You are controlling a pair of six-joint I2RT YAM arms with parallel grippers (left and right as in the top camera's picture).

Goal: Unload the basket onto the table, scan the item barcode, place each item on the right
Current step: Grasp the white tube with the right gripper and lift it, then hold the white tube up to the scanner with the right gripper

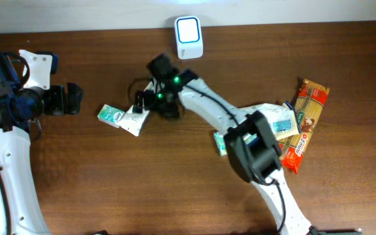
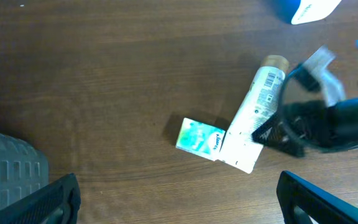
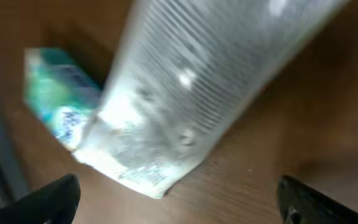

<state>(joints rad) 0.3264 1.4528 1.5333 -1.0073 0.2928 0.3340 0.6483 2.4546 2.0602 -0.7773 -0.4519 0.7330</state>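
Right claw (image 3: 179, 202), spread wide, hovers over the white tube (image 2: 258, 102) lying beneath it, barcode seemingly upward for the scanner (image 1: 188, 29).

**Right wrist view:** the tube (image 3: 216, 81) is blurred, its print unreadable, and its upper end is cut off by the top edge. The green box (image 3: 58, 99) beside it is equally soft.

**Left wrist view:** the scanner (image 2: 306, 9) is clipped by the top edge, and the right gripper (image 2: 269, 134) is blurred.

**Overhead view:** the tube's cap end lies hidden under that gripper.
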